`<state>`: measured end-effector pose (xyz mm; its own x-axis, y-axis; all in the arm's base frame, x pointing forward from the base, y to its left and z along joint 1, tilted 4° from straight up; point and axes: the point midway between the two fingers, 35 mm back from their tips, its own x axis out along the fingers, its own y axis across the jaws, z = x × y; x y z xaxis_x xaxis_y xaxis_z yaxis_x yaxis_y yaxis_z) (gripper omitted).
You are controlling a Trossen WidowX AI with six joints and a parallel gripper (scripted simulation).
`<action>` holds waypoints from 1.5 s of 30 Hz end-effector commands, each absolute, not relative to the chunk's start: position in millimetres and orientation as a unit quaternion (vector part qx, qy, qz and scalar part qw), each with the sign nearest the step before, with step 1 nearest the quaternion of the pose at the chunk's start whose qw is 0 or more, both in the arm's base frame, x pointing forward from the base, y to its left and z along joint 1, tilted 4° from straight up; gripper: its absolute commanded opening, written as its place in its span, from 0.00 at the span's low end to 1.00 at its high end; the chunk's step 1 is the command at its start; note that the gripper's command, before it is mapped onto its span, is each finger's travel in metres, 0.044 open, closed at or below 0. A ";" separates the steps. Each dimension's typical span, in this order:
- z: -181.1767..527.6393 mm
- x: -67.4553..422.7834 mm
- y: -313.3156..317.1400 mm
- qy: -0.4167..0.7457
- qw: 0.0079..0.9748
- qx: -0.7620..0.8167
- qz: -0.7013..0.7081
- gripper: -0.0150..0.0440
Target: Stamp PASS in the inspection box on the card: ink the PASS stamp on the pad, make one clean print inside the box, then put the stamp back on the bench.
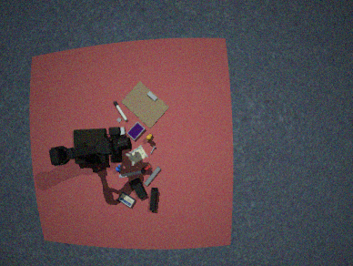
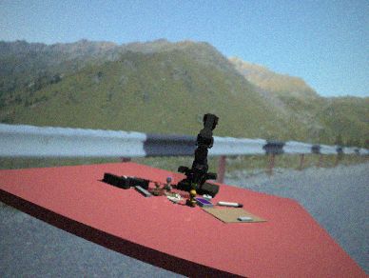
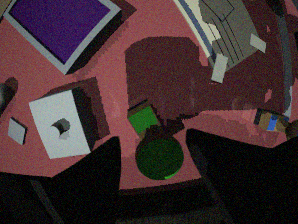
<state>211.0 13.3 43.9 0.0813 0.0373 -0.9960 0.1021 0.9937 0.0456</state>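
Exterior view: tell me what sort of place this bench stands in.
Probably outdoors by a mountain road. A metal guardrail runs behind the red bench, green mountains rise under a blue sky, and grey asphalt-like ground surrounds the bench.

Ink pad [image 1: 136, 131] lies between clipboard [image 1: 145, 104] and card [image 1: 137, 155].
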 end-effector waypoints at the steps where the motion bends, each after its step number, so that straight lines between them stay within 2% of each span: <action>1: 37.0 210.0 13.1 0.678 0.732 0.052 -0.025 0.62; 9: 28.4 209.4 13.5 0.678 0.732 0.052 -0.025 0.62; 12: 30.9 209.8 13.9 0.678 0.733 0.051 -0.022 0.48; 22: 30.9 209.8 13.9 0.678 0.733 0.051 -0.022 0.37; 25: 31.6 209.9 13.8 0.678 0.733 0.051 -0.022 0.25; 45: 40.9 210.4 13.4 0.678 0.733 0.051 -0.022 0.25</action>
